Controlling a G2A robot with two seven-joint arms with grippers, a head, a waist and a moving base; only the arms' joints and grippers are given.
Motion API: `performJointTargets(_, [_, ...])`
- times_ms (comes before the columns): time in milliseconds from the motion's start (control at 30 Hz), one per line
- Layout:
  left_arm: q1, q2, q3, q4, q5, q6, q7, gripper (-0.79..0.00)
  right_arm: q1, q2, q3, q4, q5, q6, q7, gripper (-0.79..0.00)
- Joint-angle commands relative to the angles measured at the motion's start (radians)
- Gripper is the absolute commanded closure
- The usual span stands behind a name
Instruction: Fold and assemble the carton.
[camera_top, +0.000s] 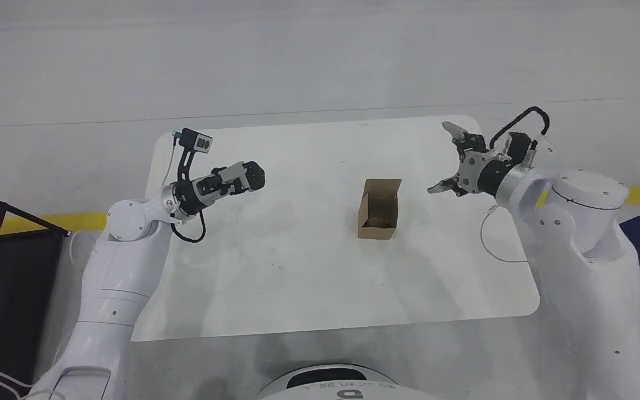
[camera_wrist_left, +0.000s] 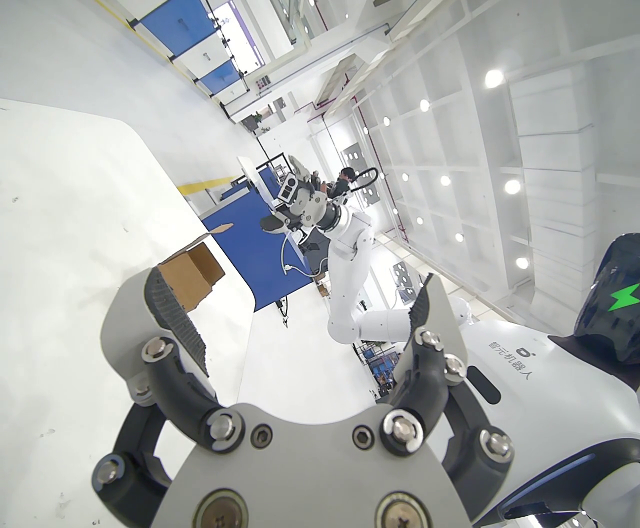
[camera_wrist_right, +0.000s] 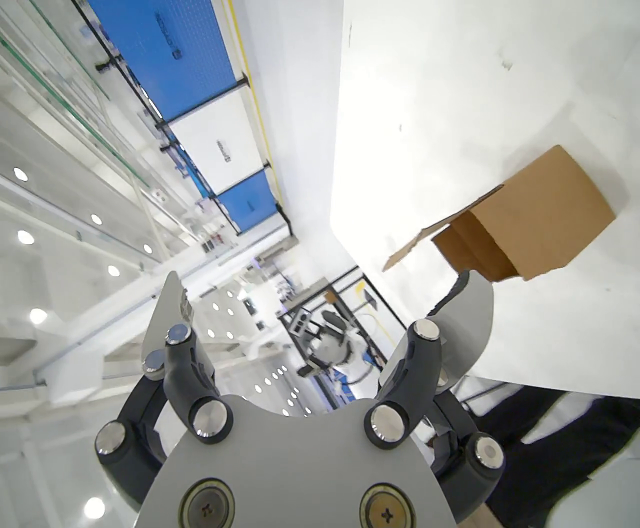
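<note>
We are holding the left gripper and right gripper spread and empty, the open-flapped carton sitting well apart between them, where nothing is pushing it.

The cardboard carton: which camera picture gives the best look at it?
The right wrist view: the carton is close and large there, its open end and loose flap plain to see. The top view shows it small from above on the table, its top open. The left wrist view shows it farther off and partly covered.
</note>
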Motion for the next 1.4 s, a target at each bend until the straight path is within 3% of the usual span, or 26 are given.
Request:
performJointTargets(0, [0.000,0.000,0.000,0.000,0.000,0.000,0.000,-0.785,-0.009,0.025,-0.030,0.028,-0.200,-0.076,0.236,-0.785])
performJointTargets(133, [0.000,0.000,0.000,0.000,0.000,0.000,0.000,-0.785,-0.024,0.063,-0.065,0.067,-0.453,-0.248,0.499,-0.785])
performJointTargets(300, [0.000,0.000,0.000,0.000,0.000,0.000,0.000,-0.785,-0.050,0.088,-0.064,0.063,-0.599,-0.408,0.663,-0.785])
performJointTargets(400, [0.000,0.000,0.000,0.000,0.000,0.000,0.000,-0.785,-0.075,0.093,-0.074,0.045,-0.727,-0.456,0.584,-0.785])
performJointTargets(700, [0.000,0.000,0.000,0.000,0.000,0.000,0.000,-0.785,-0.079,0.093,-0.080,0.049,-0.745,-0.458,0.586,-0.785])
performJointTargets(933, [0.000,0.000,0.000,0.000,0.000,0.000,0.000,-0.785,-0.043,0.106,-0.209,0.070,-0.966,-0.519,0.742,-0.785])
performJointTargets(1300, [0.000,0.000,0.000,0.000,0.000,0.000,0.000,-0.785,0.028,0.096,-0.253,0.185,-0.937,-0.515,0.737,-0.782])
performJointTargets(1367, [0.000,0.000,0.000,0.000,0.000,0.000,0.000,-0.785,0.033,0.096,-0.267,0.196,-0.958,-0.523,0.751,-0.736])
